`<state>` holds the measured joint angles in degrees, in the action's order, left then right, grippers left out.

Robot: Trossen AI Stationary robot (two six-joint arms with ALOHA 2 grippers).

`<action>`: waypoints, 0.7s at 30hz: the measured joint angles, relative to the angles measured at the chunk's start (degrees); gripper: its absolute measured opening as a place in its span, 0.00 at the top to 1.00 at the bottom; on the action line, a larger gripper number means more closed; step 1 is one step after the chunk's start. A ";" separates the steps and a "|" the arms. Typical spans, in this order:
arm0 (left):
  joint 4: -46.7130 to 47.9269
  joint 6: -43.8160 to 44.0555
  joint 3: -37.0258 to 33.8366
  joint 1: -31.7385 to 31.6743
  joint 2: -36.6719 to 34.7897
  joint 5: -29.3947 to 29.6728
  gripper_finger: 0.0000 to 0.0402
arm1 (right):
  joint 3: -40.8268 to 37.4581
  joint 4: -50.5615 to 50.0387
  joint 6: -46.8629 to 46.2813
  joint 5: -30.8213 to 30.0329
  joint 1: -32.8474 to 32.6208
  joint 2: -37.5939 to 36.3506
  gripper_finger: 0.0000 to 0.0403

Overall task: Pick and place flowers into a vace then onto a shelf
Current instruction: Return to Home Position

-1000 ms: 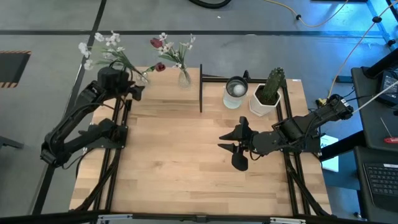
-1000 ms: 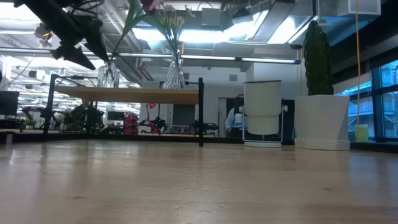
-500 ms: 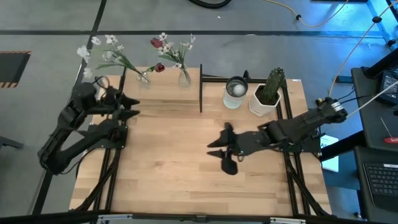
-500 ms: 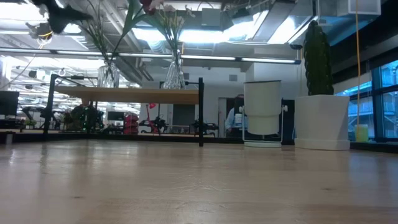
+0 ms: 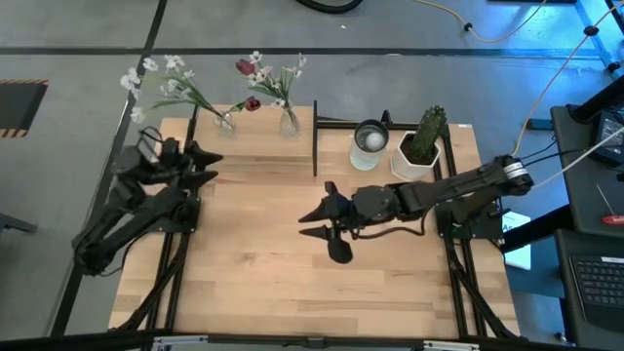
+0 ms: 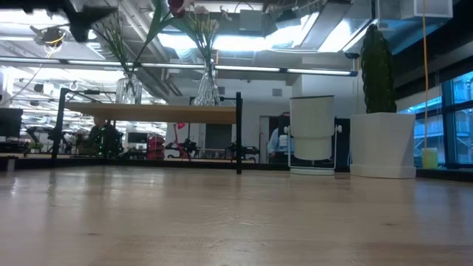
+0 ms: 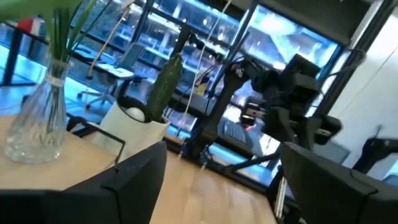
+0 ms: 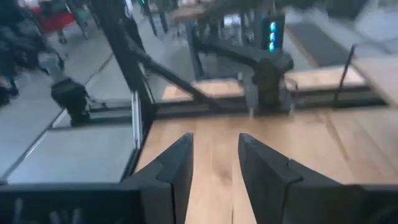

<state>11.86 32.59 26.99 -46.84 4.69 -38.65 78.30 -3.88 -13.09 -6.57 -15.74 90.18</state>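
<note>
High view, looking down: both bunches of flowers [image 5: 174, 62] are off the worktop [image 5: 263, 283] and standing in glass on the shelf [image 6: 148, 113], at the far left corner. One clear vase [image 5: 226, 123] holds long stems with white blossoms that lean out over the worktop's edge, and a dark red tulip head [image 5: 251, 104] droops beside it. A second vase [image 5: 290, 122] stands a little to its right, close to the shelf's black post [image 5: 315, 136], with white and reddish blooms. From table height both sit upright on the raised board, well apart from each other.

The left gripper [image 5: 216, 165] hangs near the worktop's left edge, just in front of the shelf, carrying nothing; its wrist camera shows the two dark fingers [image 7: 134, 180] spread wide. The right gripper [image 5: 314, 203] reaches out over the middle of the worktop, also carrying nothing, its fingers [image 8: 168, 174] parted with bare wood showing between them.

Over on the far right stand a white canister [image 5: 369, 144] and a green cactus [image 5: 429, 127] in its white pot [image 5: 409, 164], side by side, right of the shelf.
</note>
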 joint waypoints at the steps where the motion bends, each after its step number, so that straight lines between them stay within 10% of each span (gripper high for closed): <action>1: -3.05 1.21 -2.40 0.23 -0.37 0.12 0.24 | 0.03 1.64 0.79 0.02 0.18 0.56 0.68; 11: -17.69 1.53 -14.18 7.68 -2.25 3.90 0.24 | 0.00 3.90 2.03 -1.41 0.78 2.46 0.68; 21: -19.63 -4.18 -18.21 24.88 -1.20 21.95 0.24 | -0.03 7.74 2.52 -1.59 1.44 5.63 0.68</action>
<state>-7.76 28.41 8.78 -21.96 3.49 -16.71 78.28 3.85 -10.57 -8.16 -14.31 95.81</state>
